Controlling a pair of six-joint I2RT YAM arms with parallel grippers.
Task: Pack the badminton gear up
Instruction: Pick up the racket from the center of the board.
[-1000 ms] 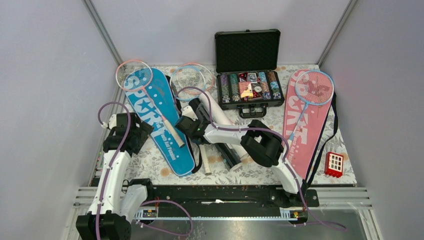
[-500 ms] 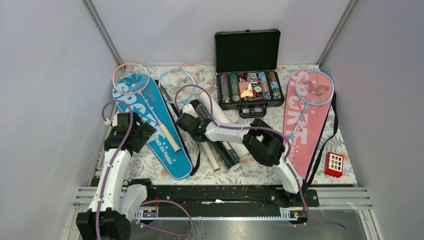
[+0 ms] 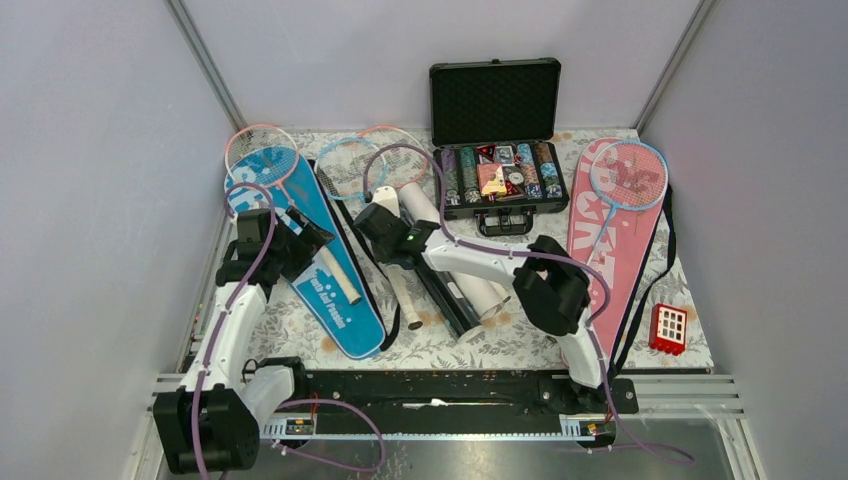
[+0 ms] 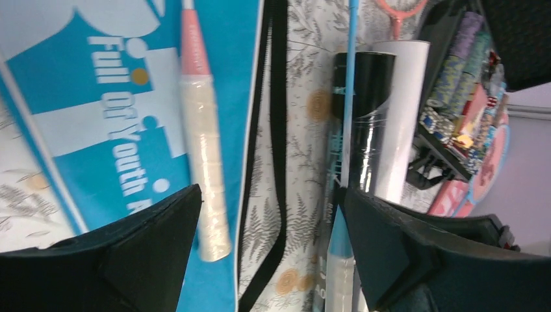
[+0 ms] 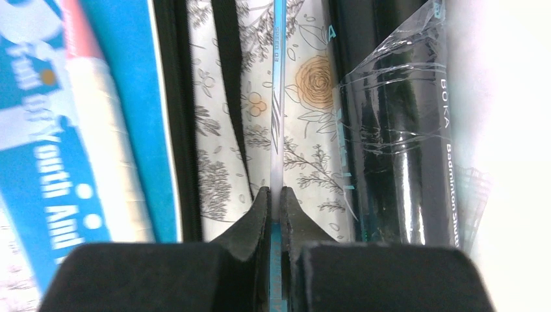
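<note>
My right gripper (image 3: 385,237) is shut on the thin shaft of a light-blue racket (image 3: 346,165) lying beside the blue "SPORT" cover (image 3: 300,215); the shaft (image 5: 278,117) runs straight out of the closed jaws (image 5: 273,195). My left gripper (image 3: 308,236) is open and empty over the blue cover, above a pink racket (image 3: 262,150) lying on it; its cream handle (image 4: 205,175) is by the left fingertip. A dark tube (image 3: 447,297) and a white tube (image 3: 440,235) lie right of the held racket. A pink cover (image 3: 605,260) carries another light-blue racket (image 3: 628,175).
An open black case of poker chips (image 3: 497,170) stands at the back centre. A small red block (image 3: 668,328) sits at the front right. A second pink racket head (image 3: 397,148) lies by the case. A black strap (image 4: 278,149) runs beside the blue cover. Walls close in on both sides.
My left gripper has moved away from me and to the right, over the blue cover. The blue cover with its pink racket shifted left. The light-blue racket in my right gripper moved left.
</note>
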